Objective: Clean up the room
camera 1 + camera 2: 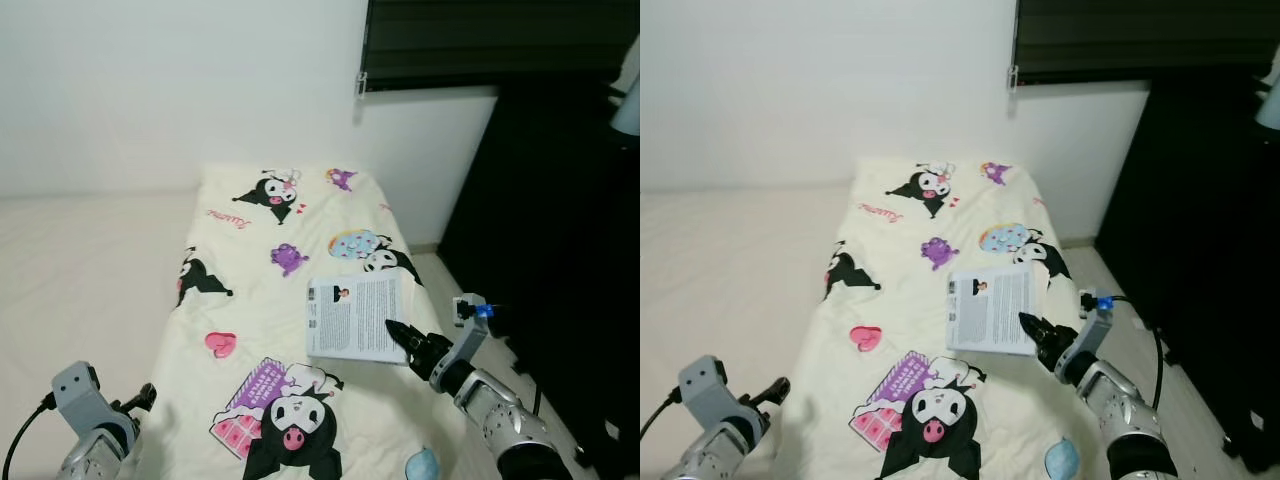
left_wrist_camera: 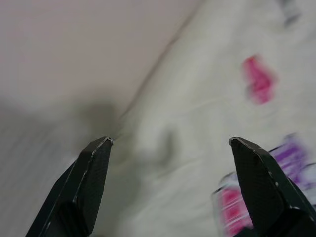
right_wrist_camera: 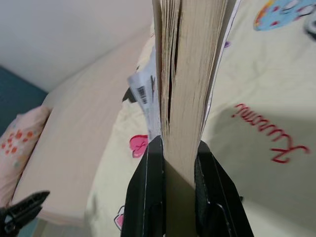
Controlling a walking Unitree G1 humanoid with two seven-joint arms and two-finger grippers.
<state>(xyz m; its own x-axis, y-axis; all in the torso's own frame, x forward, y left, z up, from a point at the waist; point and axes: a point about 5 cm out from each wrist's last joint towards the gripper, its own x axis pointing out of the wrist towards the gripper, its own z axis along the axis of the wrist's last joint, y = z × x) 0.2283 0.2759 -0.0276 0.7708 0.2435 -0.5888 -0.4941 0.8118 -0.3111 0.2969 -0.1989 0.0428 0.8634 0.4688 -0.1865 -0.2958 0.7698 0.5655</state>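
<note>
There's the book, one paperback, back cover up over the right side of the bed, white with dense small print and a tiny portrait at the top; the text is too small to read. A barcode shows on the cover in the right wrist view, and from there the pages fan slightly, cream-edged, thick as a proper novel. The right gripper has it by the near corner, both black fingers pinched hard against the page block, one each side, so the book juts out over the cover.

Under it lies the bedspread, pale cream with cartoon prints: black-hooded characters, a purple creature, a pink heart, a pink-and-purple chocolate bar with lettering too small to make out. Red cursive writing runs near the head end, not clearly legible.

The left gripper hangs low at the bed's left edge, its two fingers spread wide with nothing between them, bedspread and beige mattress beneath.

A white wall stands behind the bed, a dark blind up at the right, and a black wardrobe runs along the right side
</note>
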